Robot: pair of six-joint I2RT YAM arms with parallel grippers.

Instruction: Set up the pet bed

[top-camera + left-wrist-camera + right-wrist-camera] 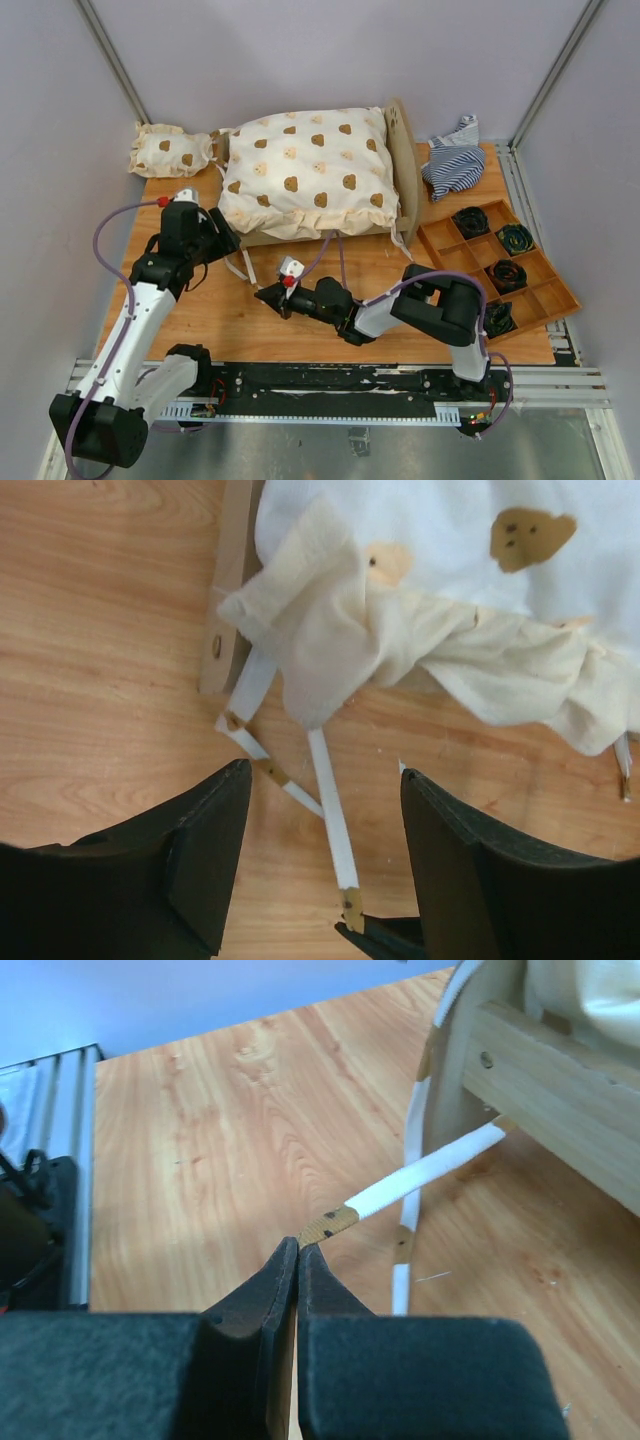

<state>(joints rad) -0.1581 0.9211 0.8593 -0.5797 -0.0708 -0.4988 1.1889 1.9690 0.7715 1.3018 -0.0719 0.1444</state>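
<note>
The big brown wooden tabletop holds everything. The light-wood pet bed with rounded end boards sits at the far middle. A big cream cushion with brown bear faces lies on top of it and hides its base.

My left jaws are spread wide and hold nothing. They hang over the near left corner of the bed, above some loose white straps with tan tips. My right jaws are pressed together. It looks like they pinch the tan tip of one thin white strap that runs to the frame.

I think the job now is tying the cushion down. To do it well, I should pull softly so the strap lies straight. Then I should bring my left jaws down low and catch a second strap near its tip, not the frilly cushion edge.
</note>
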